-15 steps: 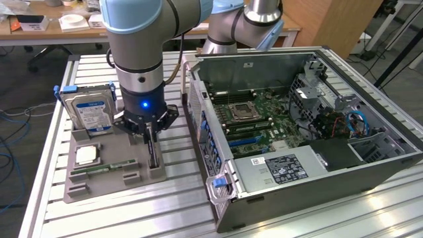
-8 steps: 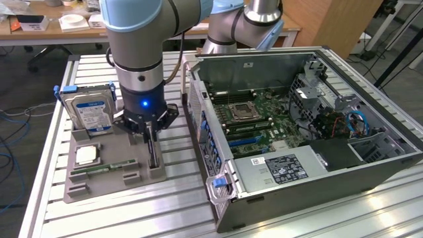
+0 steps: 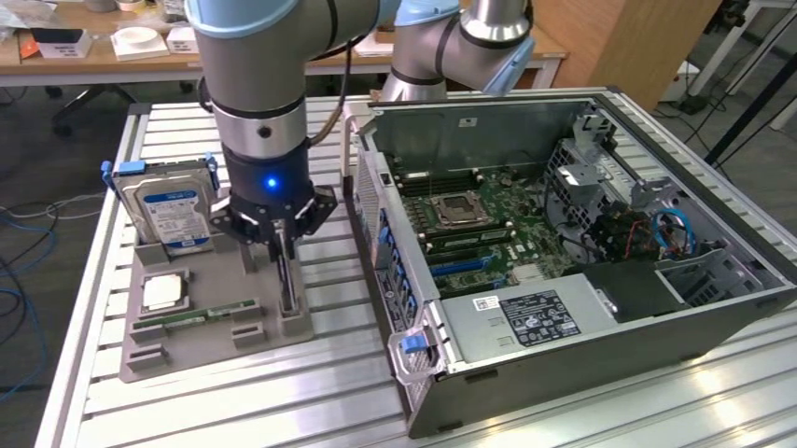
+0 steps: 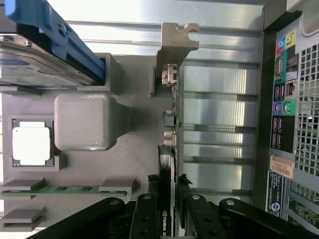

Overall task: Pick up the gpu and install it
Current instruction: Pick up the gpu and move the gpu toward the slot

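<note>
1. I saw a slatted metal table with a grey holder tray toward the exterior view's left and an open computer case toward its right.
2. The tray's edge lay near the case's rear panel, with a narrow strip of bare slats between them. A wider stretch of bare table lay in front of the tray.
3. The gpu stood on its long edge in a slot along the side of the tray nearest the case. Its silvery end bracket was at the end far from the gripper.
4. On the card's other side, a hard drive with blue handles stood upright in the tray, just beside the arm. A raised grey block sat close to the card. A square processor chip lay flat and a green memory stick stood on its long edge farther off.
5. The gripper pointed straight down over one end of the card. In the wrist view its black fingers sat one on each face of the thin board, drawn in against it.
6. I read the gripper as clamped on the gpu, with the card seated in its tray slot and its lower edge not lifted clear.
</note>
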Motion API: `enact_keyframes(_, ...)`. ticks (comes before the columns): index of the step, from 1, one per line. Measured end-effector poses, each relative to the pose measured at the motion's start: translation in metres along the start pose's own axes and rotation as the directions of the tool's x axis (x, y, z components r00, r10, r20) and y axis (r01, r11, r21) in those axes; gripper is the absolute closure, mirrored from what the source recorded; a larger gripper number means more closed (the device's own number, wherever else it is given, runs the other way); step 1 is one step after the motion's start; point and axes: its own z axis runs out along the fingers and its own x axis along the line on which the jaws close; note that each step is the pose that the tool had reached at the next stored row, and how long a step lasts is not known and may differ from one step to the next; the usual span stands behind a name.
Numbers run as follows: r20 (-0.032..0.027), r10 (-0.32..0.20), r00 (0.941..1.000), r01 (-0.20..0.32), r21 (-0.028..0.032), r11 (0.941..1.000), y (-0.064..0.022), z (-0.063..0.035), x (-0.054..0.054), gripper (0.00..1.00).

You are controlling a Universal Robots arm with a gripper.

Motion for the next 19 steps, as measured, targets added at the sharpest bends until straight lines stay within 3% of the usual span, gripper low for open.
enact_keyframes(19, 0.0000, 0.000, 1.0000, 0.000, -0.0001, 1.0000, 0.0015, -0.0319, 0.000, 0.74)
